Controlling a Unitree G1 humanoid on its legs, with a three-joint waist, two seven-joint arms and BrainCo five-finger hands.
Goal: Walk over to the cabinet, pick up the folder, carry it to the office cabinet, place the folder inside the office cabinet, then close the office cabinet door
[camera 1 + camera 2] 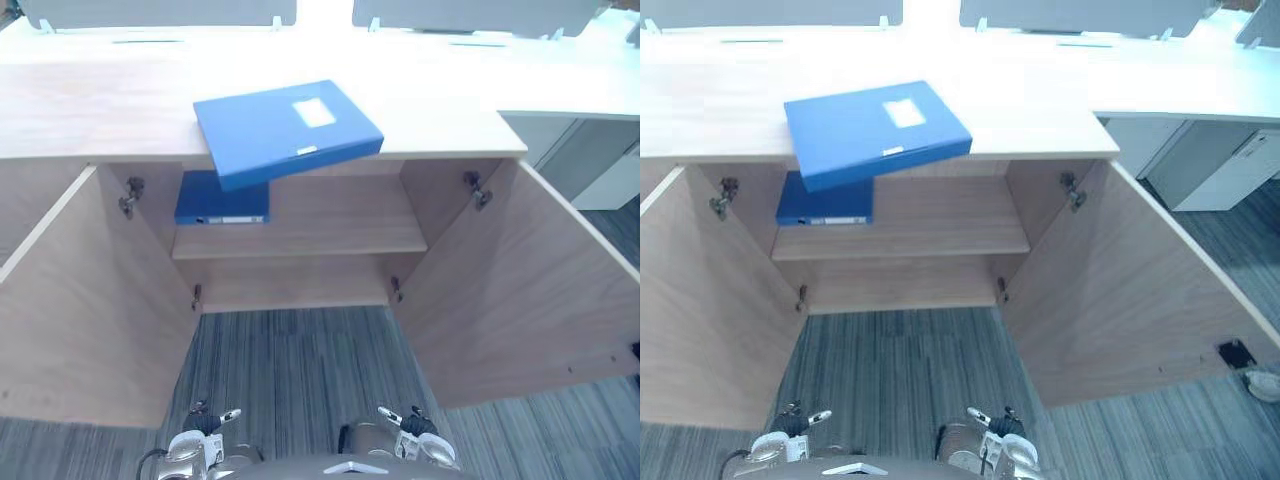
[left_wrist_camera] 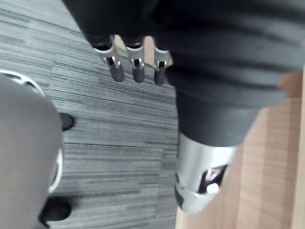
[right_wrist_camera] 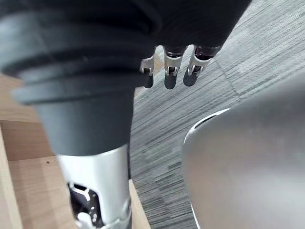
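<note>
A blue folder (image 1: pixel 285 130) with a white label lies flat on the wooden cabinet top (image 1: pixel 100 110), its near corner jutting past the front edge. The cabinet stands with both doors wide open. On its upper shelf (image 1: pixel 320 235) at the left lies a second blue folder (image 1: pixel 222 200). My left hand (image 2: pixel 137 67) hangs low over the grey carpet, fingers straight and holding nothing. My right hand (image 3: pixel 169 71) hangs the same way, also with nothing in it. Both hands are far below and in front of the folders.
The open left door (image 1: pixel 90 310) and right door (image 1: pixel 520 290) flank a strip of grey striped carpet (image 1: pixel 290 370) that leads to the cabinet. White desks (image 1: pixel 560 80) lie behind the cabinet top. A white unit (image 1: pixel 1220 170) stands at the right.
</note>
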